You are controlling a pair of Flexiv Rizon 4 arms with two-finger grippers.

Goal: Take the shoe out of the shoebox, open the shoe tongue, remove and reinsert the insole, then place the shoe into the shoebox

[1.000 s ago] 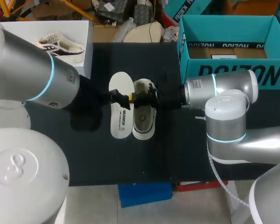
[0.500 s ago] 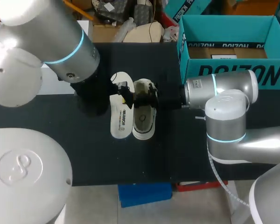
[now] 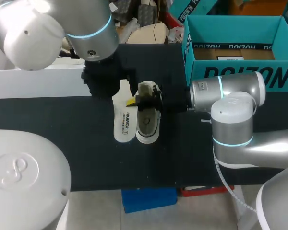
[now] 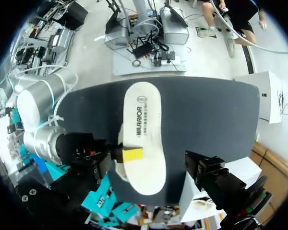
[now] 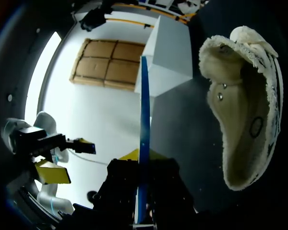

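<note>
1. A black table (image 3: 182,158) is seen from above. An open teal shoebox (image 3: 278,72) stands at its 1 o'clock corner.
2. The shoe (image 3: 148,122) is cream with a fleecy lining and dark trim. It lies near the middle of the table with its opening facing up. It is outside the shoebox and well apart from it, at about 8 o'clock from the box.
3. The white insole (image 3: 124,122) is out of the shoe and is held up above the table by the right gripper, close along the shoe's 9 o'clock side. Both run lengthwise from 12 to 6 o'clock.
4. The left arm (image 3: 86,28) comes in from 10 o'clock and ends over the insole's 12 o'clock end.
5. The left gripper (image 4: 167,162) is spread wide and holds nothing. In the left wrist view, the right gripper's yellow fingertip (image 4: 132,154) sits over the edge of the insole on the side towards the right arm. It touches the insole. One finger (image 4: 204,167) of the left gripper, which is black, stands past the opposite edge and apart from the insole.
6. The right arm (image 3: 225,91) comes in from 3 o'clock. The right gripper (image 3: 156,98) is at the shoe's 12 o'clock end.
7. In the right wrist view, the shoe lies just beside this gripper, with its fleecy opening in plain sight. This gripper is closed on the insole and does not have hold of the shoe.
</note>
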